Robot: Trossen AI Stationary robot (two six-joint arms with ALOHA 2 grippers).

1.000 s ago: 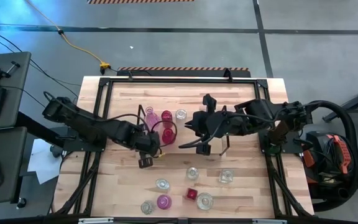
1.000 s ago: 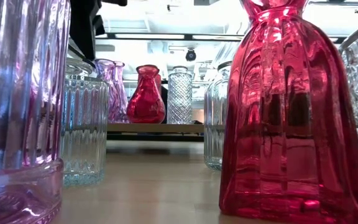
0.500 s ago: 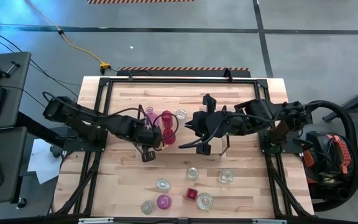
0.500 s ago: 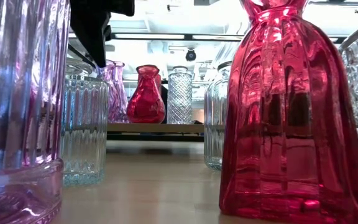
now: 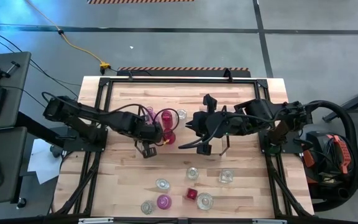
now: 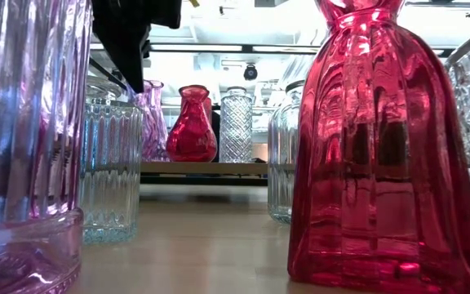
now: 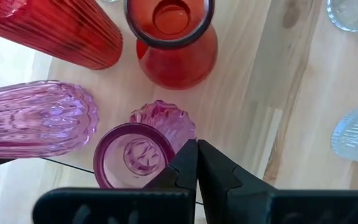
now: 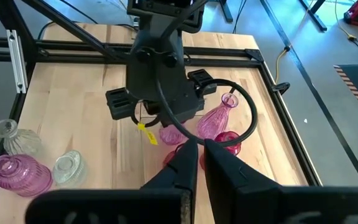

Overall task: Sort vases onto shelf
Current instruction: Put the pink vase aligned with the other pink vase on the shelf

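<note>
My left gripper (image 7: 196, 152) (image 5: 154, 135) is shut and points down over the shelf (image 7: 241, 93) (image 6: 202, 167). Its tips sit right beside the open mouth of a small pink vase (image 7: 134, 155). Around that vase stand a red round vase (image 7: 174, 43), a red ribbed vase (image 7: 55, 28) and a tall pink ribbed vase (image 7: 36, 118), all on their bases on the board. My right gripper (image 8: 196, 155) (image 5: 194, 127) hovers shut just to the right of this group, holding nothing. My left gripper has its shut fingers (image 7: 185, 163) close against the rim of the small pink vase's mouth (image 7: 169, 152), coming from above. Whether they touch the rim, I cannot tell. The vase stands upright on the shelf.
Several loose vases stand on the near part of the table: clear ones (image 5: 192, 173) (image 5: 227, 176) (image 5: 161, 184), a pink one (image 5: 164, 201) and a red one (image 5: 192, 194). A clear vase (image 5: 181, 114) stands at the far side of the shelf. A black frame (image 5: 104, 84) rims the table.
My left gripper has moved toward the table's far edge, in over the pink and red vases on the shelf. The vases and my right arm have kept still.
</note>
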